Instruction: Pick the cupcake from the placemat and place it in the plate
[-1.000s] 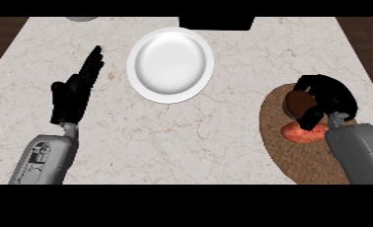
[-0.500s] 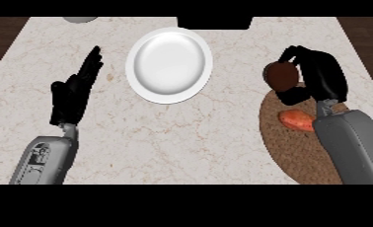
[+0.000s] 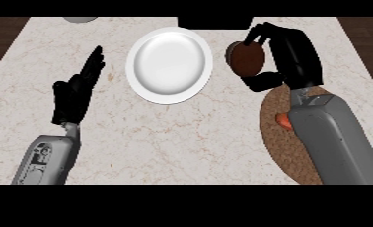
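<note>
My right hand (image 3: pixel 295 58) is curled round a brown cupcake (image 3: pixel 247 59), holding it above the counter just right of the white plate (image 3: pixel 169 65). The cupcake's brown round face points toward me. The brown placemat (image 3: pixel 280 132) lies at the right, mostly under my right forearm. An orange object (image 3: pixel 283 120) peeks out on the mat beside the forearm. At the left, my left hand (image 3: pixel 75 93) rests open with fingers up.
A black object (image 3: pixel 215 22) sits at the counter's far edge behind the plate. A grey round thing (image 3: pixel 80 18) shows at the far left edge. Marble counter spreads between the plate and my forearms.
My right hand has lifted the cupcake off the placemat and carried it up and left toward the plate. The orange object stayed on the mat. The left hand has not moved.
</note>
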You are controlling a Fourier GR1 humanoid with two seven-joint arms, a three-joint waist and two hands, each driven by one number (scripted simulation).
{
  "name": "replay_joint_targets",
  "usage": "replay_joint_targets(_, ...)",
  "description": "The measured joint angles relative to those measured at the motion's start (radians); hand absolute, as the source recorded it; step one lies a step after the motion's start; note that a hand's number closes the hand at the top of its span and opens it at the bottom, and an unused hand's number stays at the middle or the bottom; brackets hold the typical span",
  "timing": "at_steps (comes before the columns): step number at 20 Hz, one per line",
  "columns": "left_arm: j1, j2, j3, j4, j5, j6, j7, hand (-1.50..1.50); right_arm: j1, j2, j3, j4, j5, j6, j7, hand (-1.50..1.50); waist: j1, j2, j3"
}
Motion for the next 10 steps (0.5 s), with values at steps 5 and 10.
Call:
replay_joint_targets(5, -0.003, 0.007, 0.016, 0.012, 0.006, -0.023, -0.011, 0.0, -0.122, 0.118, 0.009, 0.139, -0.003, 0.002, 0.023, 1.5, 0.006, 0.002, 0.0)
replay_joint_targets(10, -0.014, -0.003, 0.017, 0.012, -0.004, -0.019, -0.012, 0.0, -0.265, 0.217, 0.021, 0.35, -0.009, -0.061, 0.026, 1.5, 0.017, 0.006, 0.0)
